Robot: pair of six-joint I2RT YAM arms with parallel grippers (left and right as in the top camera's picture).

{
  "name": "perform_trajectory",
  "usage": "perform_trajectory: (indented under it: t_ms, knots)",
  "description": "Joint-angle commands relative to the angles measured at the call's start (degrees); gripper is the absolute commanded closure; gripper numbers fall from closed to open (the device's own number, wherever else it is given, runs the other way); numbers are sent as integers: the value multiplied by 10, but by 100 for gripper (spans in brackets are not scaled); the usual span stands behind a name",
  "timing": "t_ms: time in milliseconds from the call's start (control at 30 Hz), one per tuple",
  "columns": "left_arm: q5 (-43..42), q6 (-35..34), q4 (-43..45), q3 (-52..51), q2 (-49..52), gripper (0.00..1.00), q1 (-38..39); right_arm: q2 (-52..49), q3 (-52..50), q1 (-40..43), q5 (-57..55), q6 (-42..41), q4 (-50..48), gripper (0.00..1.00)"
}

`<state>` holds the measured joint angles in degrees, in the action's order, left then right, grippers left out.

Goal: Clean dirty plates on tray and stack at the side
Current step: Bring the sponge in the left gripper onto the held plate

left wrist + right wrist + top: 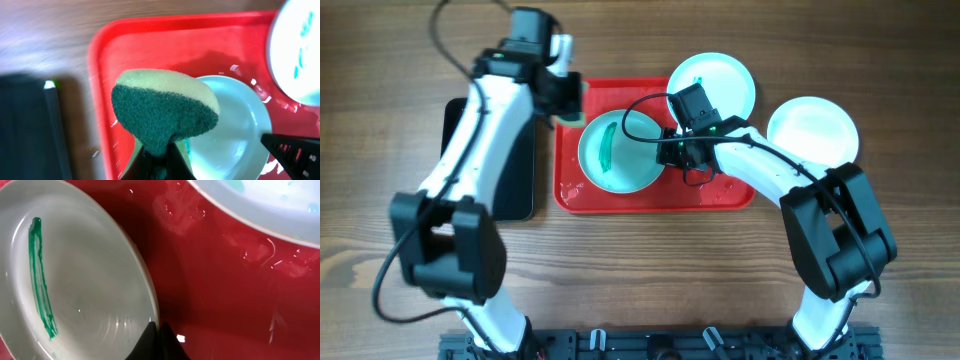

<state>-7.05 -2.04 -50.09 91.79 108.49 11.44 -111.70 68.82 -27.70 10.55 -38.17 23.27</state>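
Left jaws clenching the sponge (165,112), right jaws pinching the smeared plate (625,165) by its rim, I judge one clean plate (812,130) done at the tray's (590,200) three o'clock, two left.

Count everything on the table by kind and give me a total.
Plates: 3 - mid-tray plate, corner plate at the tray's far right, off-tray plate
Trays: 2 - red tray, black tray
Sponges: 1 - sponge, held in the left gripper
Total: 6
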Motion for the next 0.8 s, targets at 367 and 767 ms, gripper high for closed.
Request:
perform_trajectory:
  t_ms: [367, 767]
  knots:
    - [26, 93, 10, 0, 134, 96, 52, -9, 14, 0, 19, -2, -3, 96]
    - [78, 93, 19, 0, 174, 96, 53, -9, 14, 0, 26, 6, -8, 96]
